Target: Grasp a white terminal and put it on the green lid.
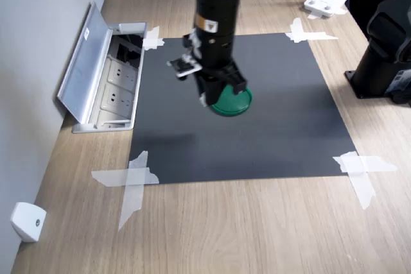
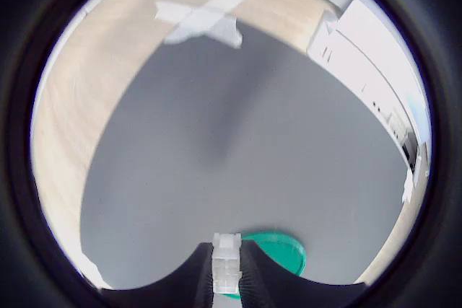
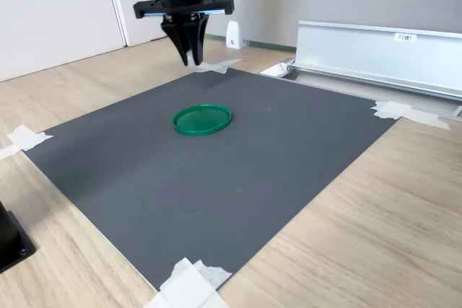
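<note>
Spreading beneath the pincer on every side is a light wood-grain tabletop [image 1: 257, 235], the largest thing in sight. On it lies a flat square dark-grey mat [image 3: 238, 164], fastened at its corners with crossed strips of white tape [image 1: 131, 181]; the pincer hangs above this mat in mid-air, clear of its surface. Off to the side of the pincer, beyond the mat's edge at the first exterior view's left, stands an open silver metal socket box [image 1: 106, 78] with its hinged lid raised against the wall.

Over the mat reaches the black robot arm [image 1: 215, 11], pointing straight down. Below its tip, resting flat on the mat, is the round dark-green plastic lid [image 3: 203, 118] with a raised rim. In the second exterior view this lid lies nearer the camera than the pincer and well under it; in the first exterior view the arm covers part of the lid.

At the arm's end the black pincer [image 2: 226, 279] has its two fingers drawn close together, clamped on the tiny white blocky plastic terminal [image 2: 226, 261]. The wrist view shows this piece pinched between the finger pads, its top poking out beyond them, held up off the mat with the green lid's rim showing just behind it. In the second exterior view the terminal itself is a small white piece between the fingertips.
</note>
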{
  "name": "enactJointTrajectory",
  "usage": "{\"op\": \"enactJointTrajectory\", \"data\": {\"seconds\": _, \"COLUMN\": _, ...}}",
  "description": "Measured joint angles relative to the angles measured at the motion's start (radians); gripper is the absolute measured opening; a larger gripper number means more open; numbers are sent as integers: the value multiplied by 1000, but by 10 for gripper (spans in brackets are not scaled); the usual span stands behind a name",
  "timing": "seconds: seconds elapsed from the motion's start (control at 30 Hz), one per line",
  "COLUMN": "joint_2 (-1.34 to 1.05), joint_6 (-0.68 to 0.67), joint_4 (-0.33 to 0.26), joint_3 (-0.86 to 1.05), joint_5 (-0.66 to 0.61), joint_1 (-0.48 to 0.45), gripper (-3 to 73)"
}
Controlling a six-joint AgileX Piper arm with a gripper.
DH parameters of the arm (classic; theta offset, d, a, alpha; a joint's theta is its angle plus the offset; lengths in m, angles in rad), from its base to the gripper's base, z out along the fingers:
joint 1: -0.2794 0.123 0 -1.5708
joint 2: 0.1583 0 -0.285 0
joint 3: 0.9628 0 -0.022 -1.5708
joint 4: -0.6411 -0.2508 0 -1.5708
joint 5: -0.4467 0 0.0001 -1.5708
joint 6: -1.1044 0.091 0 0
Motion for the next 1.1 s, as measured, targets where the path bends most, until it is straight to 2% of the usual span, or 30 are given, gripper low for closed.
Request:
{"op": "enactJointTrajectory", "data": {"seconds": 0.23, "joint_2": -41, "joint_6": -5, "joint_4": 15, "joint_3": 124, "joint_5": 29, "joint_1": -70, "gripper": 86}}
{"op": "enactJointTrajectory", "data": {"seconds": 0.5, "joint_2": -41, "joint_6": -46, "joint_4": 30, "joint_3": 148, "joint_5": 74, "joint_1": -165, "gripper": 86}}
{"op": "enactJointTrajectory", "data": {"seconds": 0.8, "joint_2": -5, "joint_6": -82, "joint_4": -12, "joint_3": 150, "joint_5": 75, "joint_1": -171, "gripper": 86}}
{"op": "enactJointTrajectory", "data": {"seconds": 1.1, "joint_2": 24, "joint_6": -135, "joint_4": -19, "joint_3": 151, "joint_5": 61, "joint_1": -171, "gripper": 86}}
